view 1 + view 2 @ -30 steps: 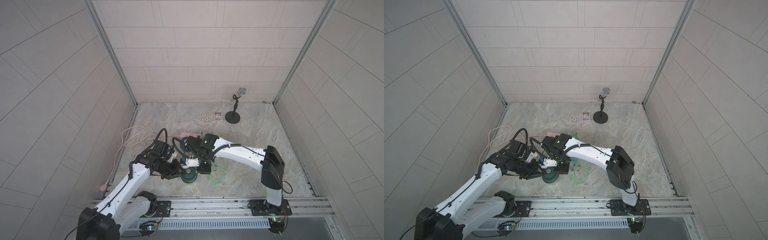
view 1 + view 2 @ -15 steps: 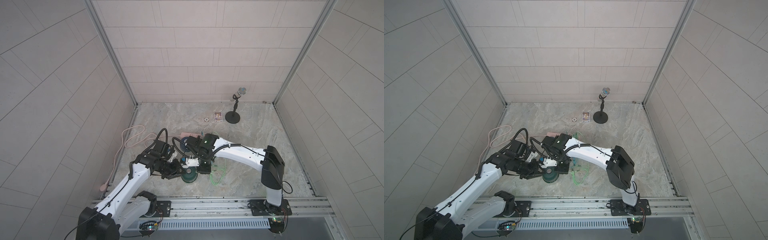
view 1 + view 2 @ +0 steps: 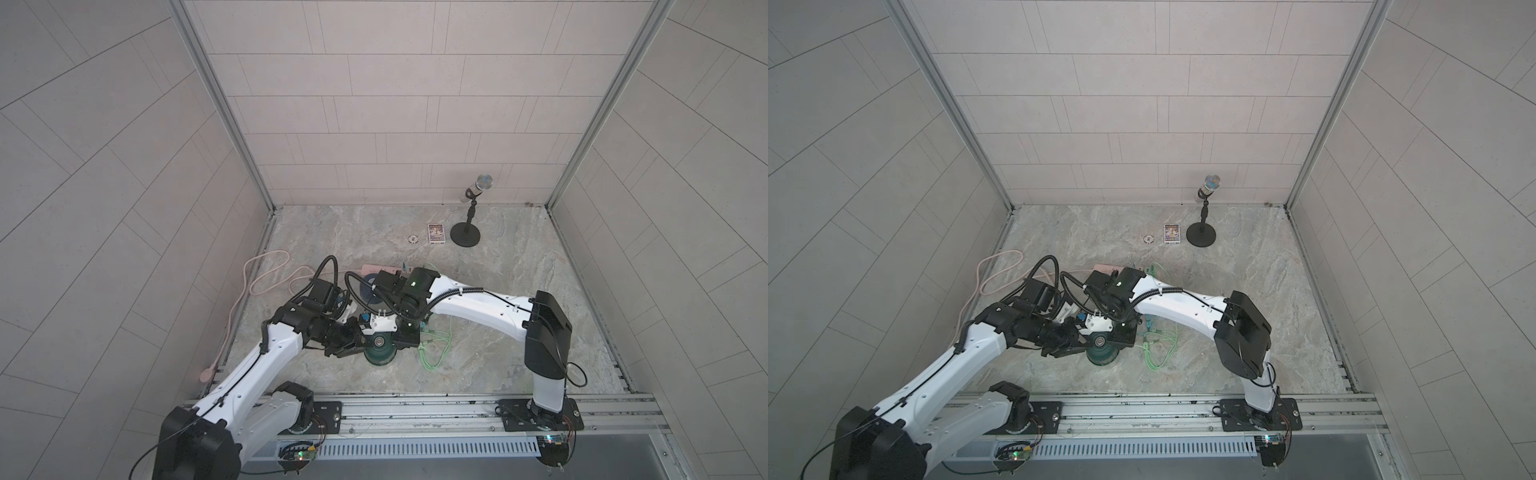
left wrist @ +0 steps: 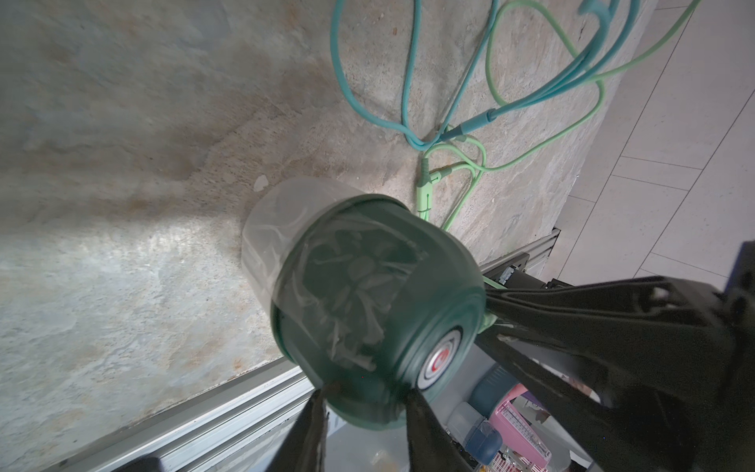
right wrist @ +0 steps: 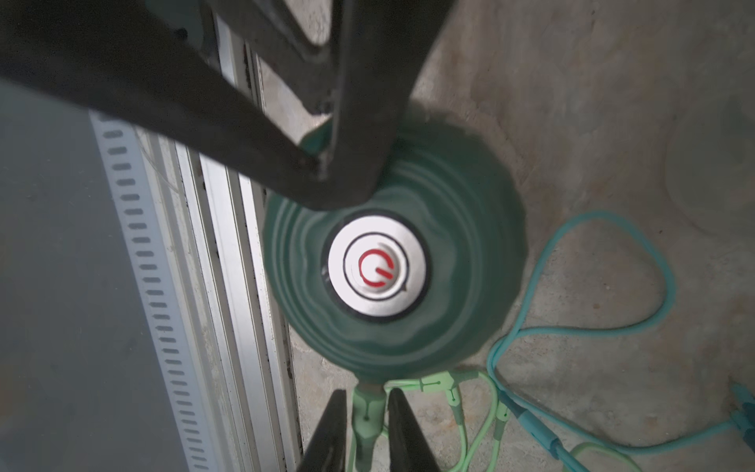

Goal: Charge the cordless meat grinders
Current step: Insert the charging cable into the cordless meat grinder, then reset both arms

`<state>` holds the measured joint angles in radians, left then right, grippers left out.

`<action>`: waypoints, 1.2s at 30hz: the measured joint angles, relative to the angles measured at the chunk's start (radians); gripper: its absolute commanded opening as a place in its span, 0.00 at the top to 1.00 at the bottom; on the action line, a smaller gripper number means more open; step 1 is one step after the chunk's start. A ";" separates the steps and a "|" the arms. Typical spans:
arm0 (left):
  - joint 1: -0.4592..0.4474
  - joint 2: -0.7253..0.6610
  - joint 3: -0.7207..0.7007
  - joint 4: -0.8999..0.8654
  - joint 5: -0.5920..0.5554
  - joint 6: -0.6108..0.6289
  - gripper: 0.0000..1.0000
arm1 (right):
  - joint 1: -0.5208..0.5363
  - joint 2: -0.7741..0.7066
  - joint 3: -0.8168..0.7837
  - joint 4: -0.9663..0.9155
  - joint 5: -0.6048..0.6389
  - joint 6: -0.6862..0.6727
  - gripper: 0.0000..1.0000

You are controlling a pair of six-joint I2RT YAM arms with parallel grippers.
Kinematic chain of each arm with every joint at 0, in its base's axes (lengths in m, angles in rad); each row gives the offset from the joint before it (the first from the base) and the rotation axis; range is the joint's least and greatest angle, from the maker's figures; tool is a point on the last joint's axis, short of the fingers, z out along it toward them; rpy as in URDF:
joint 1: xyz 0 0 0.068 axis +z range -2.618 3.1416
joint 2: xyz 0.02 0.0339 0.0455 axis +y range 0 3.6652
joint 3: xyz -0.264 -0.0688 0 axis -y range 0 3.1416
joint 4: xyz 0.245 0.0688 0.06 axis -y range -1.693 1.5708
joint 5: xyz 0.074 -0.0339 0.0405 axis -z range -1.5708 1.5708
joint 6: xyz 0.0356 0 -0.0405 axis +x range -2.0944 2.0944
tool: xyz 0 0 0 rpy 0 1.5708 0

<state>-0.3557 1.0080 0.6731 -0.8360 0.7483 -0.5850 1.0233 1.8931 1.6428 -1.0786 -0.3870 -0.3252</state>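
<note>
1. Dark-green grinder [image 3: 379, 352] stands upright, or nearly so, on the marbled tabletop [image 3: 498, 299] near the front rail [image 3: 415, 409], between the two arms. Its dome sits on a clear cup [image 4: 265, 229], with the silver power button [image 5: 378, 269] facing up.
2. Left gripper [image 4: 367, 394] is set over the dome's edge, one finger on top beside the button and the other lower on its side, steadying it.
3. Right gripper [image 5: 367, 393] flanks the pale-green plug [image 5: 367, 412], which is seated in the dome's side. The jaws stand slightly parted with a sliver of gap showing, so they are not pinching the plug.
4. Handling, as a judgement: the dome is rigid, smooth, ribbed plastic. It is probably top-heavy over the light, slick cup. Hold the dome low on its sides, not by the cup or button. The plug is small and stiff and its cable [image 5: 453, 394] is limp, so grip the plug body, never the cord.
5. Blue grinder [image 3: 371, 296] sits farther back beside the pink power strip [image 3: 376, 269], mostly hidden by the arms. A teal cable [image 5: 613, 229] lies loose nearby, probably meant for it.
</note>
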 measured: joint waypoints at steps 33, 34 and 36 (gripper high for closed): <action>0.500 0.151 0.243 0.080 -0.368 0.164 0.16 | -0.732 -0.638 -0.626 0.629 0.303 0.355 0.01; 0.506 0.157 0.229 0.111 -0.382 0.164 0.16 | -0.756 -0.643 -0.650 0.652 0.317 0.364 0.01; 0.507 0.167 0.189 0.197 -0.414 0.166 0.16 | -0.798 -0.648 -0.695 0.696 0.335 0.379 0.01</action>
<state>0.1513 1.1751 0.8623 -0.6388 0.3347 -0.4187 0.2253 1.2449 0.9478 -0.3824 -0.0525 0.0536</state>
